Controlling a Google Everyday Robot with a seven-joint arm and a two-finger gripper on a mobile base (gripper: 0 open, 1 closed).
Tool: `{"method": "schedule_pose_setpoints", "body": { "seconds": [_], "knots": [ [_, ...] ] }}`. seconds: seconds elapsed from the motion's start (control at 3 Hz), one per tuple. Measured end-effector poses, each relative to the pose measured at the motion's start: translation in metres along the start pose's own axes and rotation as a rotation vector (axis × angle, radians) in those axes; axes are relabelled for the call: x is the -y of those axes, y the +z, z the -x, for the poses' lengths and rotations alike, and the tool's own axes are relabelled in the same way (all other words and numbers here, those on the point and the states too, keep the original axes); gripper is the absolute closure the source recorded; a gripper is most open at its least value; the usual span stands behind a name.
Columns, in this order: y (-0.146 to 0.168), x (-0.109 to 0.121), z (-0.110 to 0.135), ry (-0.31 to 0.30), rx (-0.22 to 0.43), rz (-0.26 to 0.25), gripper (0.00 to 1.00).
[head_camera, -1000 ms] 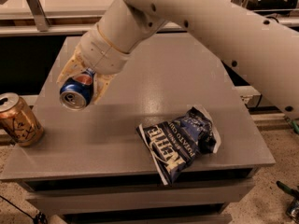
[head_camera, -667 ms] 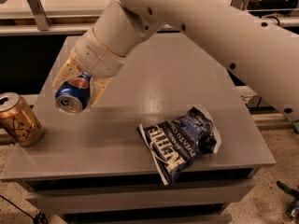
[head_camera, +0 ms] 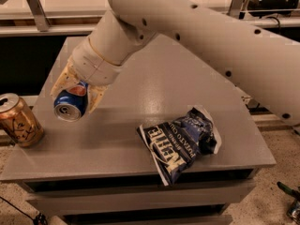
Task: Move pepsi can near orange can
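Note:
My gripper (head_camera: 74, 97) is shut on the pepsi can (head_camera: 70, 104), a blue can with a red and white logo, held tilted with its silver end toward the camera, above the left part of the grey table (head_camera: 140, 83). Tan fingers (head_camera: 95, 96) clasp it on both sides. The orange can (head_camera: 17, 121) stands upright at the table's front left corner, a short gap to the left of the held can.
A dark blue crinkled chip bag (head_camera: 180, 142) lies on the table's front right part. My white arm (head_camera: 211, 36) crosses from the upper right. Rails and a shelf run behind the table. Floor shows at both lower corners.
My gripper has carried the pepsi can a little left and down toward the orange can. The orange can and the chip bag have not moved.

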State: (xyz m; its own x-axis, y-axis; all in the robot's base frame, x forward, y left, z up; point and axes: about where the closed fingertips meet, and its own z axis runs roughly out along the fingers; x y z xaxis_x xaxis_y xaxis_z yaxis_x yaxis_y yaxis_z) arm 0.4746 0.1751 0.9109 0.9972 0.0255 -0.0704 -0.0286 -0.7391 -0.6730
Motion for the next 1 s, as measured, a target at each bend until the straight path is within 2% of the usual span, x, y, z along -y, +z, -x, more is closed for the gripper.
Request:
{"method": "schedule_pose_setpoints", "body": {
  "seconds": [0.33, 0.67, 1.0],
  "knots": [
    [0.015, -0.001, 0.006, -0.052, -0.021, 0.01, 1.0],
    [0.027, 0.001, 0.01, -0.086, -0.023, -0.008, 1.0],
    [0.028, 0.002, 0.011, -0.089, -0.023, -0.007, 0.82]
  ]
}}
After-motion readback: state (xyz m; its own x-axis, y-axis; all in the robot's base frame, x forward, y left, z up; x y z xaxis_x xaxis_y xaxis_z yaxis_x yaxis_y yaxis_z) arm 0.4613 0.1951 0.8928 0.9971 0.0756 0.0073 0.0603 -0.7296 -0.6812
